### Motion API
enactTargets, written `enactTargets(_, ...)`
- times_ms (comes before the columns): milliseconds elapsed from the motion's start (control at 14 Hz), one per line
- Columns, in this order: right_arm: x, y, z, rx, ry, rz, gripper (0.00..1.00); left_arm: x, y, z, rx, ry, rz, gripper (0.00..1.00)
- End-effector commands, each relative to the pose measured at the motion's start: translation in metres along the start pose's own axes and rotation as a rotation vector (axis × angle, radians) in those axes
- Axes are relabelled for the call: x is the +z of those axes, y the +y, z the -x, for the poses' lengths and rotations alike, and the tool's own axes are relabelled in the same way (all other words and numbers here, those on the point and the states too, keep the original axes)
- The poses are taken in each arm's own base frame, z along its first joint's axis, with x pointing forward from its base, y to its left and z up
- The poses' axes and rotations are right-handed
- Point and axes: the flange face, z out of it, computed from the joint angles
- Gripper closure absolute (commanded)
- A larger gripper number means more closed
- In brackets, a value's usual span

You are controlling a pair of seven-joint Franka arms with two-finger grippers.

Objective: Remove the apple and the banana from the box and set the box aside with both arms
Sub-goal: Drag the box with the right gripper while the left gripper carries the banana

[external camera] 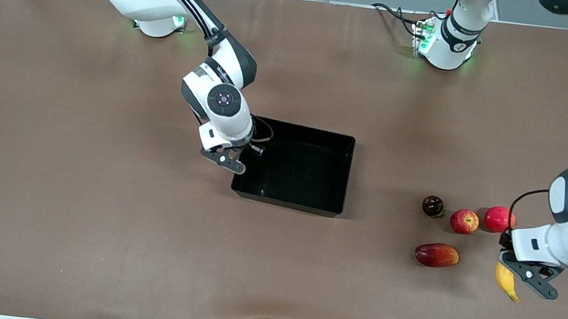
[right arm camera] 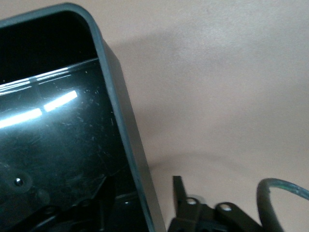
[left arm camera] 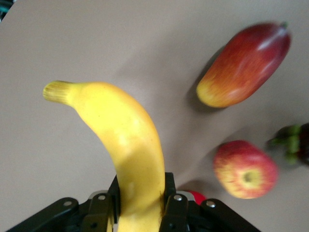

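Observation:
The black box sits on the table near its middle. My right gripper is at the box's wall toward the right arm's end, open, with one finger inside and one outside the wall; the outer finger stands clear of it. My left gripper is shut on the yellow banana, held above the table beside the other fruit. The banana sticks out between the jaws. The streaked red apple lies on the table and also shows in the left wrist view.
A plain red round fruit lies beside the apple, toward the left arm's end. A dark round fruit lies on the apple's box side. A red-orange mango lies nearer the front camera, also visible in the left wrist view.

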Motion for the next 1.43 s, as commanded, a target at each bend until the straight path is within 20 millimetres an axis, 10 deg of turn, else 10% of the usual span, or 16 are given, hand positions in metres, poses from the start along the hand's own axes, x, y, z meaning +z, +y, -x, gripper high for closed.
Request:
enactTargets(0,-0.011,-0.009,-0.004,0.007,0.023,-0.009,1.00,0.022,-0.012,0.008,0.163,0.023,-0.010,1.00)
enactTargets(286,-0.032,0.006,-0.021,0.025,0.027,0.024,1.00,0.047,-0.014,0.011,0.219,0.039,-0.003,1.00)
enactTargets(643,-0.099,0.073,-0.070,-0.037,-0.077,0.019,1.00,0.086,0.000,0.007,0.148,0.113,0.072,1.00)
enactTargets(1357,-0.113,0.361,-0.180,-0.319,-0.115,0.030,1.00,0.113,0.027,0.003,0.119,0.136,0.095,0.94)
